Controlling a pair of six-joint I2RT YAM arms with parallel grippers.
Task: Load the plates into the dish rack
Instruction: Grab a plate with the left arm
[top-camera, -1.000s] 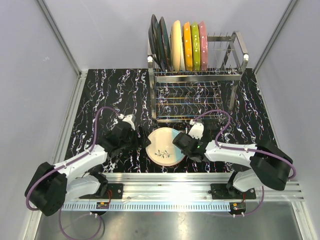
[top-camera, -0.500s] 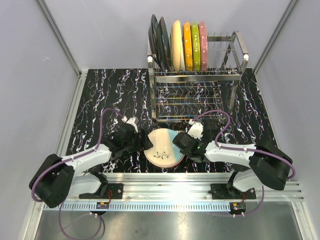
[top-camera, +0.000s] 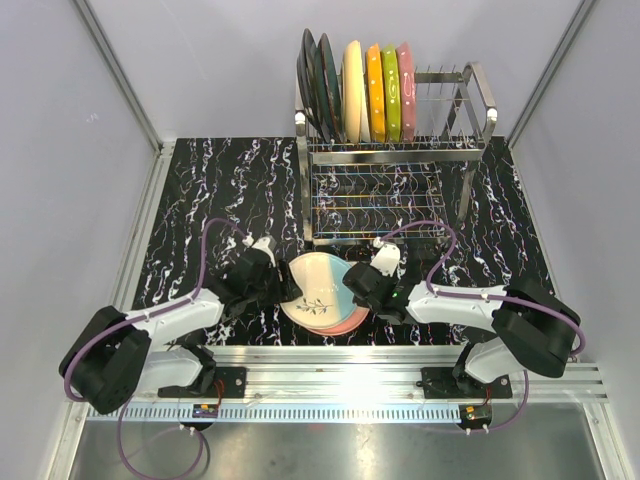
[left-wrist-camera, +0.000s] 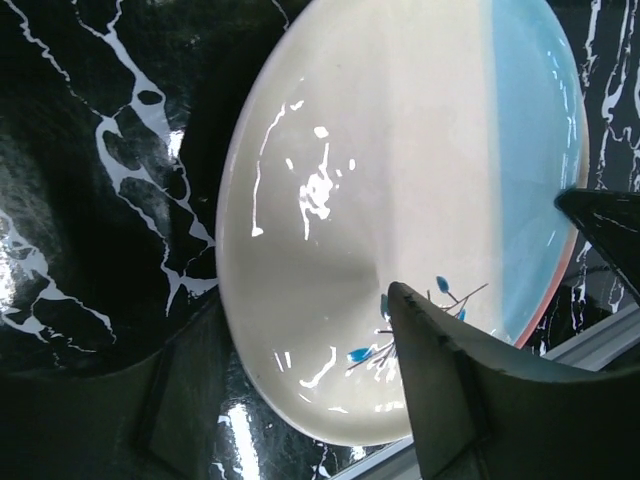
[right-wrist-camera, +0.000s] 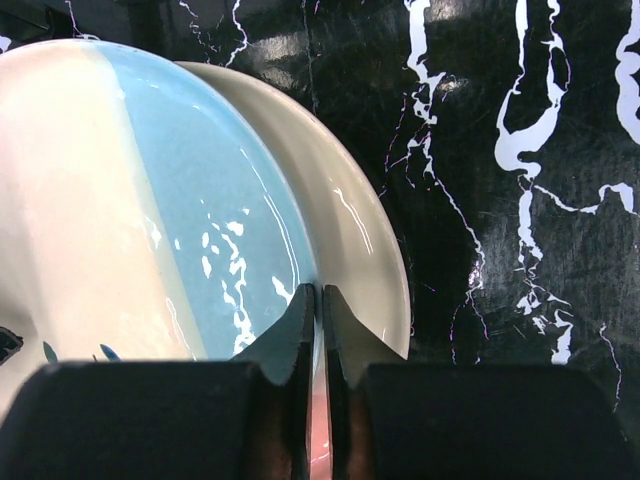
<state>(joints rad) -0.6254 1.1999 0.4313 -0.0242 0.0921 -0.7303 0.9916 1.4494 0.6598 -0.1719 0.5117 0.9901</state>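
Reaching low over table (top-camera: 220, 190), both arms flank sprig plate (top-camera: 316, 293): right fingers (right-wrist-camera: 295, 335) clamped on rim, left fingers (left-wrist-camera: 450, 400) apart at opposite rim. Plate shifted left since, baring pink plate (top-camera: 345, 326).

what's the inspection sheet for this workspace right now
surface: black marbled top, glossy
job's things: dish rack holds about eight plates upright; sprig plate sits skewed over a pale plate on the surface
clutter: nothing seen
tools: left tool open at the sprig plate's left rim; right tool shut on its right rim
cables: purple cables loop off both arms; the right one arches near the rack's front
surroundings: grey walls, metal rail at the near edge
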